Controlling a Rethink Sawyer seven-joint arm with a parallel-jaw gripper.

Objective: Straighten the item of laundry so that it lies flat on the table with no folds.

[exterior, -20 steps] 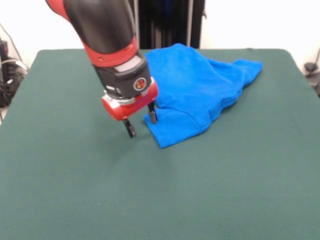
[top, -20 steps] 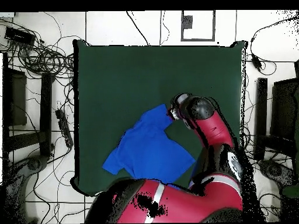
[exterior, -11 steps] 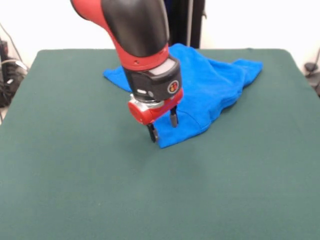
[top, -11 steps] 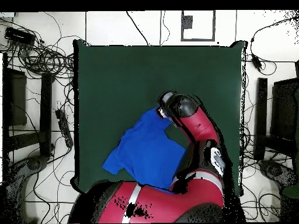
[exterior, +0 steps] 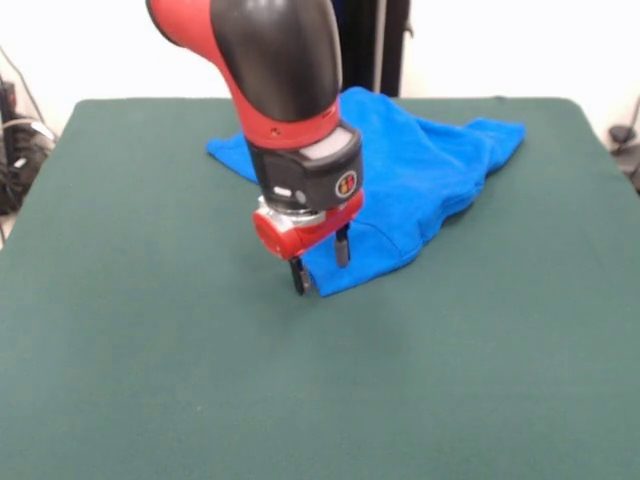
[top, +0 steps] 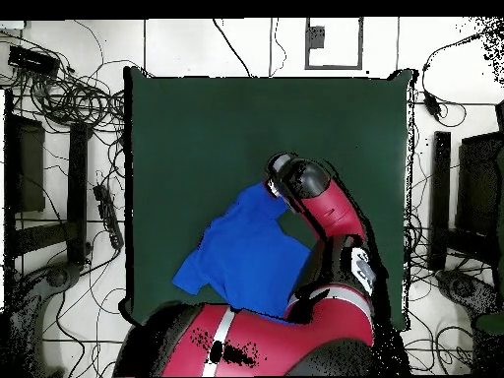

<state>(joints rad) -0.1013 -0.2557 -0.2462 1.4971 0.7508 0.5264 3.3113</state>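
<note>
Since half a second ago, gripper (exterior: pixel 319 261) is lowered slightly over the T-shirt's (exterior: pixel 405 175) near corner, fingers apart, one each side of the hem. T-shirt: bunched toward table's (exterior: pixel 150 380) far edge. Risk: felt is pinched, or hem slips out.

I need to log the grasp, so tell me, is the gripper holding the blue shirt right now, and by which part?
Nothing is held yet. The gripper is open, its fingers straddling the near corner of the blue shirt, not closed on it.
</note>
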